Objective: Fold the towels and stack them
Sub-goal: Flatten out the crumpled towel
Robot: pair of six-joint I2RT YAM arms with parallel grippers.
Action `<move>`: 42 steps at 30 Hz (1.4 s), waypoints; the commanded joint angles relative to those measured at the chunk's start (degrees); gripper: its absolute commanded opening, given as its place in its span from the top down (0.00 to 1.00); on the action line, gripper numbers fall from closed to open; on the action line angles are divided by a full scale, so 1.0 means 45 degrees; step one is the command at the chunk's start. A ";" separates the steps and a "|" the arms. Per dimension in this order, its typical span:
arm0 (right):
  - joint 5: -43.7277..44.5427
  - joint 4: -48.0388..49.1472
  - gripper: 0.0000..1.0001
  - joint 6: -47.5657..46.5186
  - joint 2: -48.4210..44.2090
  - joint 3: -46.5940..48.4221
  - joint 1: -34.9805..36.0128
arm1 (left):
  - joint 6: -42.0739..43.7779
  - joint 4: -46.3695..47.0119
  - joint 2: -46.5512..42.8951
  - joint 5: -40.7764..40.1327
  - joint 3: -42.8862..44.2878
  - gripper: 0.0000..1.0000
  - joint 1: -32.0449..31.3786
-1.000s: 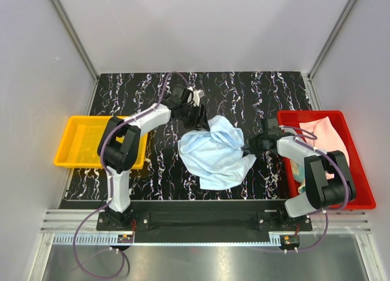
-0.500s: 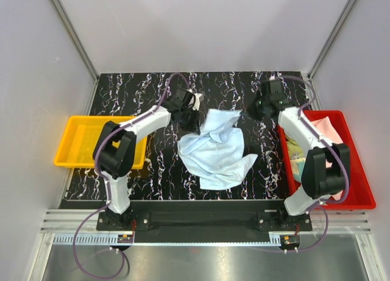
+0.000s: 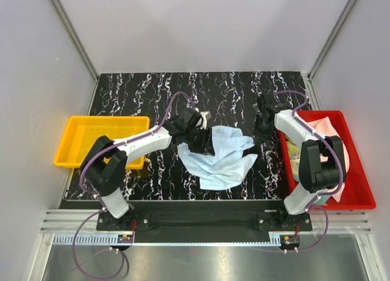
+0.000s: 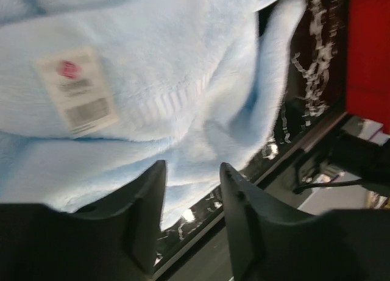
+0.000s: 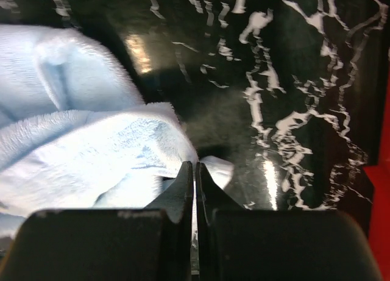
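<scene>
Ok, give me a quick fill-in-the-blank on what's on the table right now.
1. The crumpled towel on the black table is light ____.
2. The pink towel lies in the ____ tray.
3. The gripper with its fingers apart over that crumpled towel belongs to the ____ arm.
Missing words: blue; red; left.

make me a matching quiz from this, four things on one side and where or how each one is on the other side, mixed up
Things:
1 blue towel
2 yellow tray
3 red tray
4 right hand

Place or state:
a shut
b left edge of the table
c bunched up in the middle of the table
d right edge of the table, pink towel inside

Pairs: 1-c, 2-b, 3-d, 4-a
</scene>
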 commanded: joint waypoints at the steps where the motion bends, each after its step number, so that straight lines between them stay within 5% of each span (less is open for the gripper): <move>1: 0.1369 -0.0243 1.00 -0.0318 -0.0150 0.0097 -0.0135 | -0.0171 -0.0073 -0.0195 0.0070 0.0659 0.51 0.0450; 5: 0.1723 -0.0108 1.00 -0.0435 -0.0345 -0.0001 -0.0174 | 0.1097 -0.0958 -0.0198 -0.0538 0.2687 0.41 0.2339; 9: 0.1527 0.0069 1.00 -0.0494 -0.0326 -0.0021 -0.0174 | 0.2174 -0.1192 0.1109 -0.1029 0.3821 0.44 0.3574; 11: 0.1489 0.0147 1.00 -0.0572 -0.0306 -0.0040 -0.0174 | 0.2642 -0.0961 0.1888 0.0139 0.3923 0.48 0.3790; 21: 0.0629 0.0498 1.00 -0.0767 -0.0501 -0.0118 -0.0252 | 0.3580 0.0331 0.3141 0.2565 0.2517 0.49 0.3343; 42: 0.0336 0.0694 1.00 -0.0650 -0.0892 -0.0489 -0.0233 | 0.3367 0.0565 0.2187 0.2450 0.1462 0.59 0.2717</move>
